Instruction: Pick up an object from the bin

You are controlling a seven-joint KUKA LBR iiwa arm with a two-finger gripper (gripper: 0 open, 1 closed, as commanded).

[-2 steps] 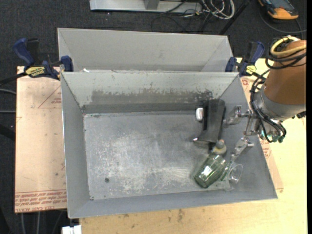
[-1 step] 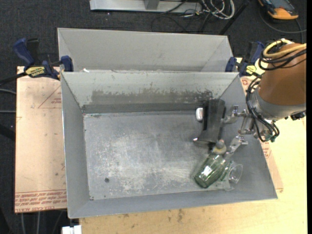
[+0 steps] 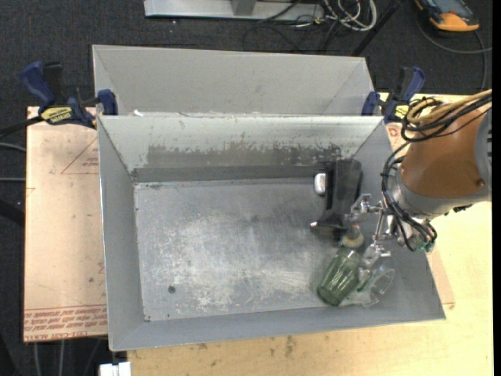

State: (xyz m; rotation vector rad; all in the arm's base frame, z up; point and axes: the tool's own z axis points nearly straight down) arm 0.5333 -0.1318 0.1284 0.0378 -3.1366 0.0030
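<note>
Over the right end of the bin (image 3: 235, 233), seen from above, the gripper (image 3: 366, 229) hangs low on the arm (image 3: 438, 167), which comes in from the right. Metal links and cables crowd together there, so I cannot tell whether it is spread or closed, and nothing can be seen held in it.

Just on its near side, slightly to the left, a green see-through cup (image 3: 338, 280) lies on its side on the bin floor, close to the near right corner. Its long axis runs slantwise from near-left to far-right, with the far-right end towards the gripper. Just beside the cup on its right, perhaps touching it, lies a clear plastic piece (image 3: 377, 286). On the far side of the gripper a black block (image 3: 344, 186) stands by the far wall; whether the gripper touches it I cannot tell.

The cup looks the nearest thing to take. That would call for a short shift towards the near edge and down, gripping across the slant, and the clear piece might get caught too.
</note>
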